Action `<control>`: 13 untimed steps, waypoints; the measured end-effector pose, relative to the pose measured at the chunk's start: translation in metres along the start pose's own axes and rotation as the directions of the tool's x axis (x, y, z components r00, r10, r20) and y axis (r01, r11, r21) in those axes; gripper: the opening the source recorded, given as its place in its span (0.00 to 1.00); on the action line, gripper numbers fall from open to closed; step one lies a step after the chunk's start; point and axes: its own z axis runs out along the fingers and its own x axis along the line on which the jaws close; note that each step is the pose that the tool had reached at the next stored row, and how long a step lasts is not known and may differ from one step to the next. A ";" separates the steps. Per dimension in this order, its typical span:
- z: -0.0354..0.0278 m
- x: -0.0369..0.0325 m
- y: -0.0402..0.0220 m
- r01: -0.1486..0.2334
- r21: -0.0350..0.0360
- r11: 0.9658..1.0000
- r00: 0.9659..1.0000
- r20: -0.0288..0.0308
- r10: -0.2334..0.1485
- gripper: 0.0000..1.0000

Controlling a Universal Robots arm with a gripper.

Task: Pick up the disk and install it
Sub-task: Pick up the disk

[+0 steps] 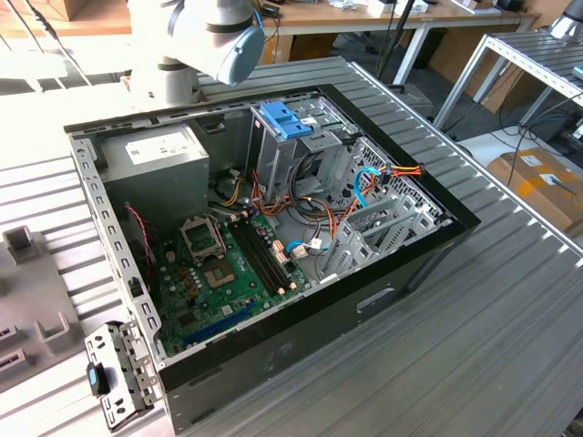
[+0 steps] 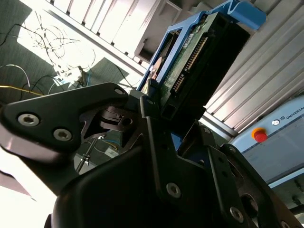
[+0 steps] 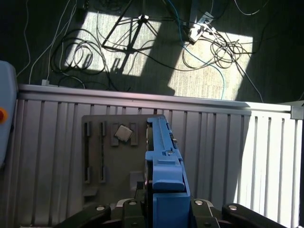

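Ribbed tabletop [image 1: 510,300] carries open case [image 1: 301,337]. Hand [image 2: 173,118] closed tight on disk [image 2: 204,57]; disk up in air over tabletop. Pick-up looks done, install not yet. Probably needs straight line-up with cage [image 1: 301,159].

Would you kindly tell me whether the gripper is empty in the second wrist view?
No, the gripper is closed on one end of the disk, which sticks out from between its fingers.

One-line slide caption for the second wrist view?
Gripper clamps the blue-railed disk, connector edge showing, with the ribbed table behind it.
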 end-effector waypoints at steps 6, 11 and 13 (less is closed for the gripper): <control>-0.0002 0.0015 -0.0023 0.000 0.000 1.000 1.000 0.000 0.000 0.37; -0.0002 0.0022 -0.0054 0.000 0.000 1.000 1.000 0.000 0.000 0.37; -0.0003 0.0024 -0.0069 0.000 0.000 1.000 1.000 0.000 0.000 0.37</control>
